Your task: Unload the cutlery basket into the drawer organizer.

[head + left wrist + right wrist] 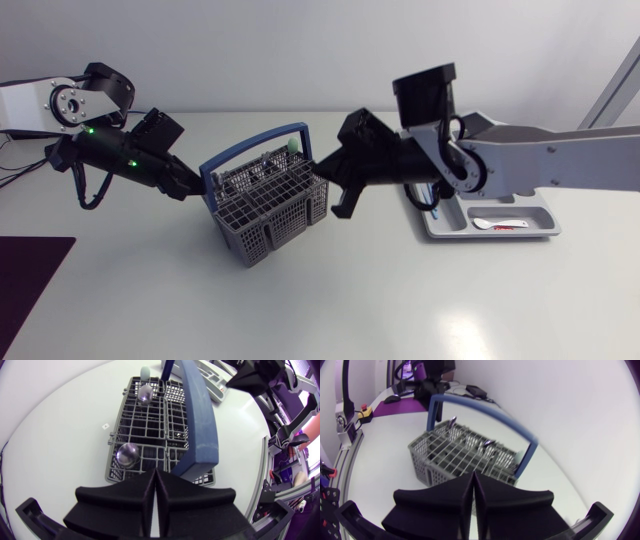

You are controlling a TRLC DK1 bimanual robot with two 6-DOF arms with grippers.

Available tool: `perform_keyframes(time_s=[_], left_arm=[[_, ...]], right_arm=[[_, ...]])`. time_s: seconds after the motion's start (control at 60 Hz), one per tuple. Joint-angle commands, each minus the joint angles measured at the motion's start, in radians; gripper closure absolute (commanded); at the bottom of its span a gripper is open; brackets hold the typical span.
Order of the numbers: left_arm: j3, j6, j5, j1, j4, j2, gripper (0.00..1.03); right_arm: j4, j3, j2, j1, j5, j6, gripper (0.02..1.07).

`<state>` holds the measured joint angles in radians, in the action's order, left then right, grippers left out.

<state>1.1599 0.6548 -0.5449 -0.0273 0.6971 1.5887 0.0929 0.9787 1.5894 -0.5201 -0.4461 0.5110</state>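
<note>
**Left gripper** (155, 474): clenched, empty, poised at the near wall of the cutlery basket (175, 435).
**Just ahead:** two spoons (128, 454) standing bowl-up (likely so they can be plucked from above), with the blue handle (200, 420) arching over.
**Beyond the basket:** right gripper (472, 477), likewise clenched, empty.
**Behind it on the counter** (400, 300): drawer organizer (530, 232), one white utensil (500, 224) inside.

Right gripper (472, 482) fingers pressed together; grey cutlery basket (421, 463) ahead, blue handle (485, 409) upright

The right arm (540, 160) hides part of the drawer organizer (545, 232); the cutlery (268, 168) inside the basket (250, 236) is too small to identify.
</note>
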Motion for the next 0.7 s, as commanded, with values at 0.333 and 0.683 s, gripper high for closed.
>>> perform_keyframes(time_s=[0.333,0.683], left_arm=[[-0.058,-0.02,-0.012,-0.06,0.004,-0.067,1.0],[-0.109,-0.07,-0.009,-0.217,0.004,-0.104,1.0]], right_arm=[[0.034,0.012,0.233,0.037,-0.006,0.043,1.0],[0.079,0.224,0.36,0.069,0.05,0.001,1.0]])
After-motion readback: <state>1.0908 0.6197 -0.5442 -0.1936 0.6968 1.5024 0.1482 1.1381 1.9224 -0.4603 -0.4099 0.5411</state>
